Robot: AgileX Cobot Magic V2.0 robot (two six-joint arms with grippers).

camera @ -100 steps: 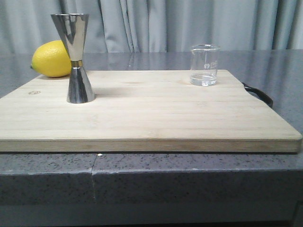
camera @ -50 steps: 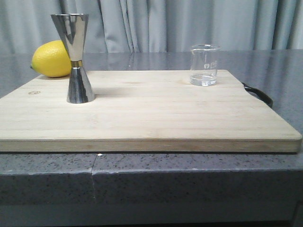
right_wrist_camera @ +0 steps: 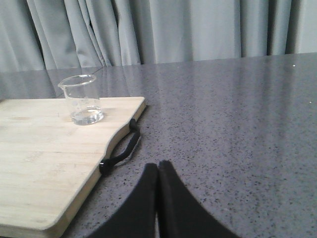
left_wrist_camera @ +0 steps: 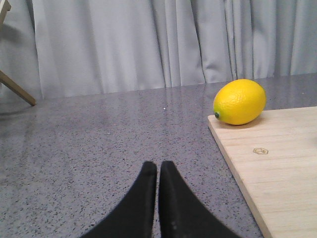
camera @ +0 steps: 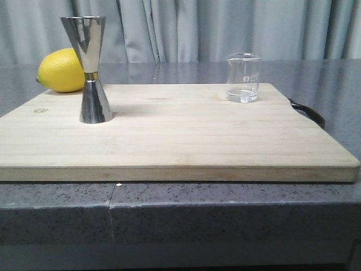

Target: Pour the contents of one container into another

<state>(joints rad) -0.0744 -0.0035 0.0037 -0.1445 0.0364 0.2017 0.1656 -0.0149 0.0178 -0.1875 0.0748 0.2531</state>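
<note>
A small clear glass beaker [camera: 244,78] stands upright at the far right of the wooden board [camera: 169,135], with a little clear liquid at its bottom; the right wrist view shows the beaker [right_wrist_camera: 81,99] too. The tall steel jigger [camera: 90,69] with its gold waist band stands upright at the board's left. My left gripper [left_wrist_camera: 158,166] is shut and empty over the grey counter, left of the board. My right gripper [right_wrist_camera: 158,167] is shut and empty over the counter, right of the board. Neither gripper appears in the front view.
A yellow lemon [camera: 61,70] lies behind the jigger at the board's far left corner, and the left wrist view shows the lemon [left_wrist_camera: 239,101] as well. A black strap handle [right_wrist_camera: 122,151] hangs off the board's right edge. Grey curtains hang behind the speckled counter [camera: 180,197].
</note>
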